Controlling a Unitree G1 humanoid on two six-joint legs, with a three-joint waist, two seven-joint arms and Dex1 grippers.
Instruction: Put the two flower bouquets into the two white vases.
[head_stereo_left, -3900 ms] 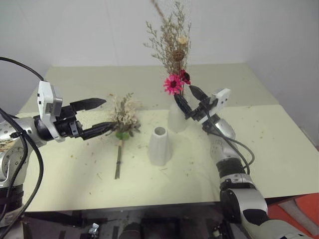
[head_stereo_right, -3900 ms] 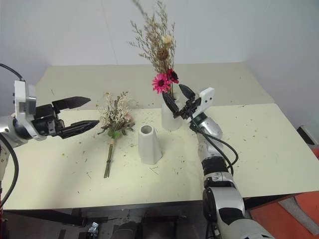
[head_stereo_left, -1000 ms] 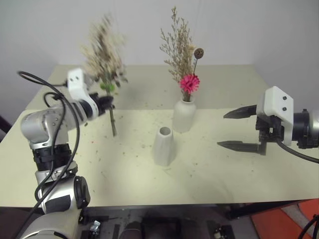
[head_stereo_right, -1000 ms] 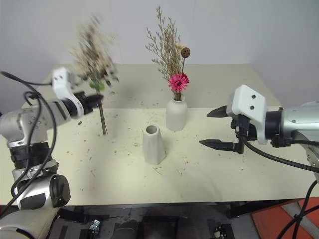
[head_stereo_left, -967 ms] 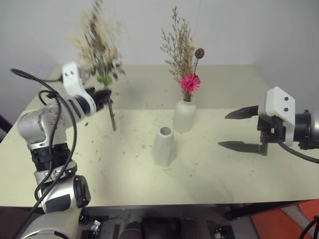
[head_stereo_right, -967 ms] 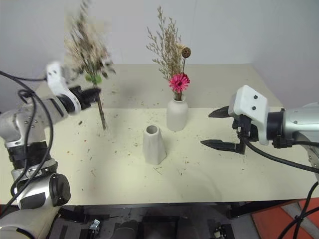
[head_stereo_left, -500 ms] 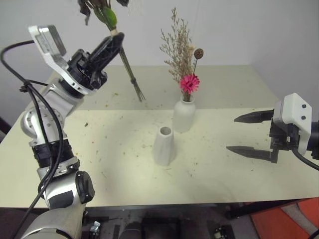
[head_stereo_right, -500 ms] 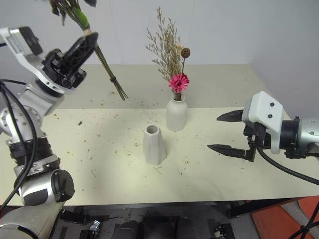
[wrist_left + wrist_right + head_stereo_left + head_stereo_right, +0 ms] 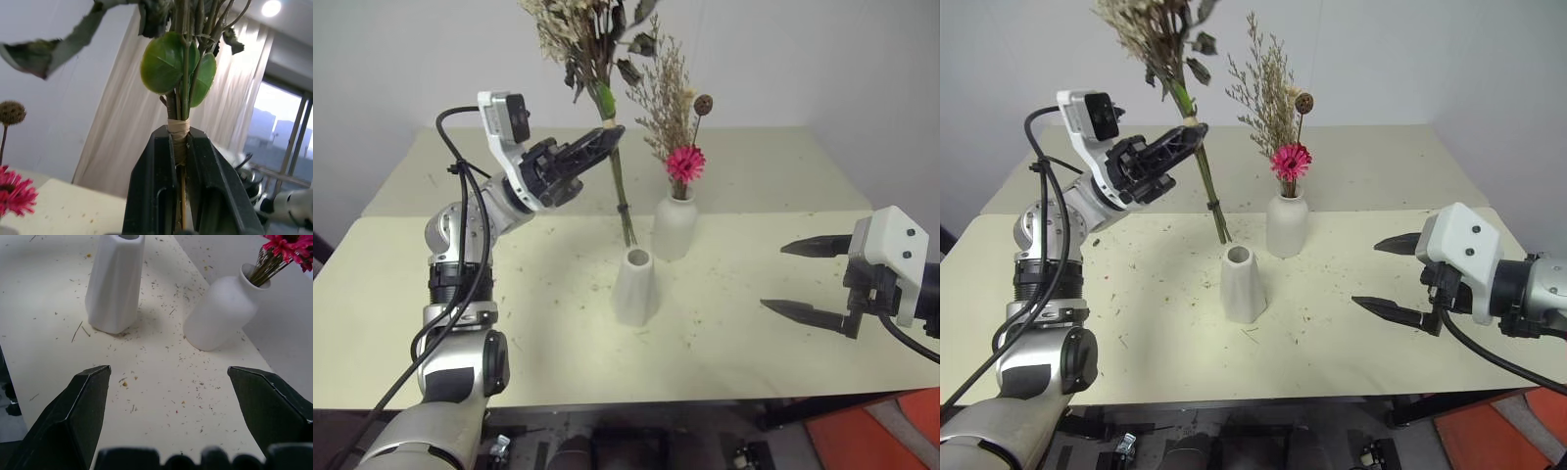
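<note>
The left gripper (image 9: 597,140) has its jaws clamped on the bushier bouquet (image 9: 590,39) at its wrapped stem, held upright so the stem ends hang just above the tapered vase (image 9: 635,287) — ready to lower in. The right gripper (image 9: 803,278) waits aside, jaws wide, empty; the pink-flower bouquet (image 9: 684,163) sits in the bottle vase (image 9: 674,228).

Your left arm is raised over the table's left half, forearm angled up toward the middle. Its left gripper (image 9: 597,142) points up and rightward, fingers (image 9: 205,181) clamped tight on a bound stem. Your right arm reaches in from the table's right edge, low above the surface; the right gripper (image 9: 803,277) points leftward with its fingers (image 9: 80,404) spread wide, nothing between them.
</note>
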